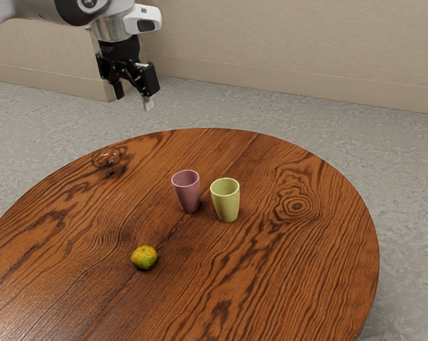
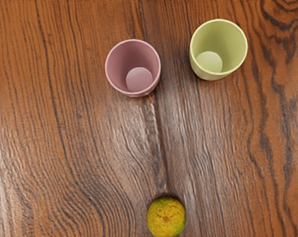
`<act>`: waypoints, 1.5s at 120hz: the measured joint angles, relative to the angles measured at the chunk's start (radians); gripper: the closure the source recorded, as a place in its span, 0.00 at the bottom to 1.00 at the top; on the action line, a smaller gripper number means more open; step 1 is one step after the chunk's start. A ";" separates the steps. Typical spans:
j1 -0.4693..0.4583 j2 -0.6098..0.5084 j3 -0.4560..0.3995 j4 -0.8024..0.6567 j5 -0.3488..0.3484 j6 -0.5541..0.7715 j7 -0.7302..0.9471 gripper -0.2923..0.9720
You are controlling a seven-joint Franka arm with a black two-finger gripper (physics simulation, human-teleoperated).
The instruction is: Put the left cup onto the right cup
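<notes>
Two cups stand upright on the round wooden table (image 1: 299, 284), mouths up and empty: one pink cup (image 1: 187, 190) toward the exterior view's left and one green cup (image 1: 226, 199) just beside it toward that view's right, near but not touching. One small yellow-green citrus fruit (image 1: 144, 257) lies nearer the table's front edge, apart from both cups. One small clear glassy object (image 1: 108, 158), too faint to identify, sits near the far edge. The single black gripper (image 1: 133, 101) hangs high above that far edge, well away from the cups, its jaws spread apart and holding nothing.
</notes>
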 joint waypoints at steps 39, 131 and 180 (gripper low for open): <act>0.090 -0.032 0.015 -0.200 0.009 0.046 0.009 0.25; 0.271 0.164 -0.015 -0.350 -0.075 0.461 -0.008 0.25; 0.241 0.364 -0.098 -0.121 -0.159 0.496 -0.014 0.25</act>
